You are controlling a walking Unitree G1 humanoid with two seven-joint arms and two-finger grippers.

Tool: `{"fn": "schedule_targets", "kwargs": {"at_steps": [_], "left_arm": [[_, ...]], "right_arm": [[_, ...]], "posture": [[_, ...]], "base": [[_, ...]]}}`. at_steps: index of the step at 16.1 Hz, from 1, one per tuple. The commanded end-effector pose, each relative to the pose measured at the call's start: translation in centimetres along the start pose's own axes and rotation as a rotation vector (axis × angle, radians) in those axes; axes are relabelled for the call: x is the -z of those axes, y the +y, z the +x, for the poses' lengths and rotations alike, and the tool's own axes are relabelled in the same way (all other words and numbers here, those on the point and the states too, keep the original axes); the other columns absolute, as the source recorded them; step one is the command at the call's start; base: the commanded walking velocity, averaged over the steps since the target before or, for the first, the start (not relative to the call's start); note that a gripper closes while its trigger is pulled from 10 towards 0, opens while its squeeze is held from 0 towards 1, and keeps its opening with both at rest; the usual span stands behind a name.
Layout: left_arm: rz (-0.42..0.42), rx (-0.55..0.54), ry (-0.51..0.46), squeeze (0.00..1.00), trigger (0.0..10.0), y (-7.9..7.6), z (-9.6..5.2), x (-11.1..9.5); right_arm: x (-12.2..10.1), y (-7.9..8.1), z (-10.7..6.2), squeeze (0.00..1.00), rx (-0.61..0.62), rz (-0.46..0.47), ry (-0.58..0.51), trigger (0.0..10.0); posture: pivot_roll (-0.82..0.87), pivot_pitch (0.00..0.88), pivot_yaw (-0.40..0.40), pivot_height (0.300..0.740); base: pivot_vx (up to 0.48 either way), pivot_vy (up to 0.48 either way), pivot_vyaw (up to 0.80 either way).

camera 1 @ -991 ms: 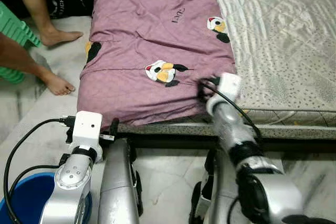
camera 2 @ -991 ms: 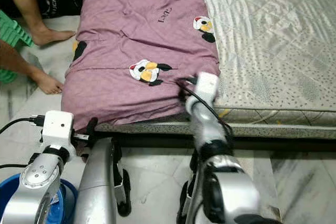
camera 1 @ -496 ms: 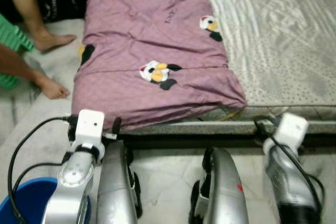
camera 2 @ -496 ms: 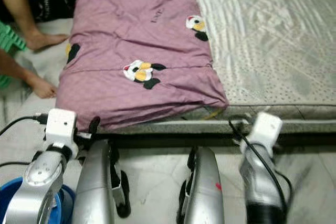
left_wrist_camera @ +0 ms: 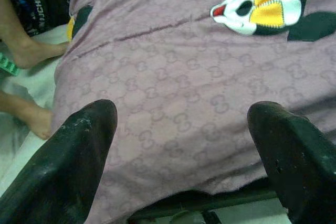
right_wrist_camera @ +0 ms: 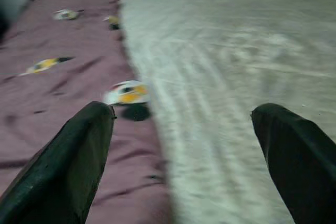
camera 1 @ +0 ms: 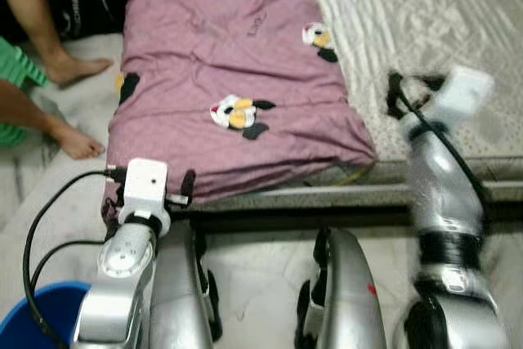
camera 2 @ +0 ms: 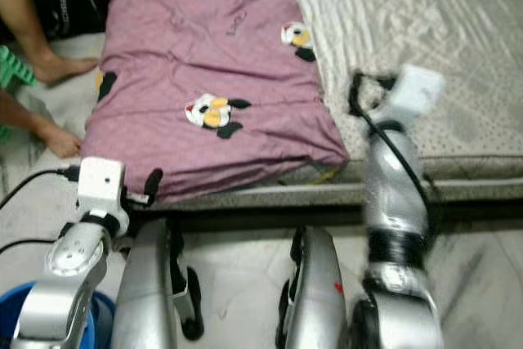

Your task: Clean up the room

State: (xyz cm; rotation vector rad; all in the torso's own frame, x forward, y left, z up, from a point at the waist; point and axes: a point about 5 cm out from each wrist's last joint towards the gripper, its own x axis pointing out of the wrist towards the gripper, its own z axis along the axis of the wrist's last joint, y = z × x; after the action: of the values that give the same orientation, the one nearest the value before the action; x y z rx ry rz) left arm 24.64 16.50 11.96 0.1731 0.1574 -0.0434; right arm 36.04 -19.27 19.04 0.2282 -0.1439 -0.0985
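Blurred right arm, lifted up over the bed at centre right of the head views, wrist camera smeared by motion. Half a second ago hanging low at the lower right beside the bed frame, now raised above the mattress (camera 1: 425,22) edge. Right gripper (right_wrist_camera: 184,150) spread wide, holding nothing, black fingers (right_wrist_camera: 79,156) apart over the seam where blanket meets bare mattress; details there soft and streaky.

Purple blanket (camera 1: 237,63) lying flat along the left half of the bed, soft woven cloth with a faint repeated logo pattern and cartoon patches in white, yellow and black; near corner draped over the bed edge, one patch at its left side cut off by the fold. Mattress pale, quilted, speckled with small dots, running out of frame at upper right.

Left gripper (left_wrist_camera: 184,145) low at lower left, fingers (left_wrist_camera: 79,150) parted and empty, pointed at the blanket's hanging edge just above the dark bed frame.

Blue tub (camera 1: 33,316) at bottom left corner, mostly cut off behind the left arm. Person's bare legs (camera 1: 49,55) at upper left on the pale floor, green stool (camera 1: 16,79) beside them, partly out of frame.
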Motion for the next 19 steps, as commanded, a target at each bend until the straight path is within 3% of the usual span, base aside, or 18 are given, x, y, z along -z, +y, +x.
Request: {"fn": "schedule_targets", "kwargs": {"at_steps": [1,2,3,4,5,7,9,10,14,16,19], "left_arm": [[-0.013,0.003,-0.006,0.0,10.0,0.0,-0.1,0.1],[-0.031,0.008,-0.025,0.0,10.0,-0.2,-0.3,-0.3],[-0.034,0.012,-0.028,0.0,10.0,-0.3,-0.3,-0.3],[-0.04,0.028,-0.03,0.0,10.0,-0.7,-0.4,-0.3],[-0.042,0.034,-0.03,0.0,10.0,-0.8,-0.5,-0.3],[-0.036,0.059,-0.037,0.0,10.0,-1.2,-0.5,-0.4],[-0.036,0.06,-0.035,0.0,10.0,-1.1,-0.4,-0.4],[-0.035,0.061,-0.03,0.0,10.0,-1.1,-0.4,-0.2],[-0.032,0.076,-0.017,0.0,10.0,-1.6,-0.5,0.1],[-0.031,0.066,-0.015,0.0,10.0,-1.4,-0.3,0.1],[-0.027,0.053,-0.017,0.0,10.0,-1.3,-0.3,0.1]], "right_arm": [[1.6,1.2,0.4,0.0,-0.037,0.001,0.057,10.0],[3.4,3.3,0.8,0.0,-0.078,-0.024,0.123,10.0],[4.4,4.0,0.8,0.0,-0.086,-0.025,0.158,10.0],[7.2,5.3,0.2,0.0,-0.082,0.005,0.261,10.0],[8.2,5.7,-0.1,0.0,-0.088,0.007,0.298,10.0],[12.8,5.7,-2.5,0.0,-0.072,-0.101,0.522,10.0],[15.0,4.3,-4.1,0.0,0.029,-0.044,0.66,10.0],[15.1,3.3,-4.1,0.0,0.074,-0.029,0.67,10.0],[14.1,-0.1,-3.6,0.0,0.199,-0.044,0.614,10.0],[12.5,-3.1,-3.1,0.0,0.319,-0.053,0.499,10.0],[10.7,-5.7,-2.8,0.0,0.402,-0.09,0.395,10.0]], "posture": [[0.11,0.196,0.006,0.561],[0.12,0.197,0.003,0.561],[0.12,0.197,0.002,0.561],[0.13,0.196,0.001,0.561],[0.14,0.197,0.001,0.561],[0.16,0.198,0.0,0.561],[0.16,0.199,-0.002,0.561],[0.15,0.202,-0.002,0.561],[0.13,0.201,-0.004,0.561],[0.13,0.201,-0.004,0.561],[0.12,0.203,-0.001,0.561]], "base": [[0.0,0.0,0.0],[0.0,0.0,0.0],[0.0,0.0,0.0],[0.0,0.0,0.0],[0.0,0.0,0.0],[0.0,0.0,0.0],[0.0,0.0,0.0],[0.0,0.0,0.0],[0.0,0.0,0.0],[0.0,0.0,0.0],[0.0,0.0,0.0]]}}
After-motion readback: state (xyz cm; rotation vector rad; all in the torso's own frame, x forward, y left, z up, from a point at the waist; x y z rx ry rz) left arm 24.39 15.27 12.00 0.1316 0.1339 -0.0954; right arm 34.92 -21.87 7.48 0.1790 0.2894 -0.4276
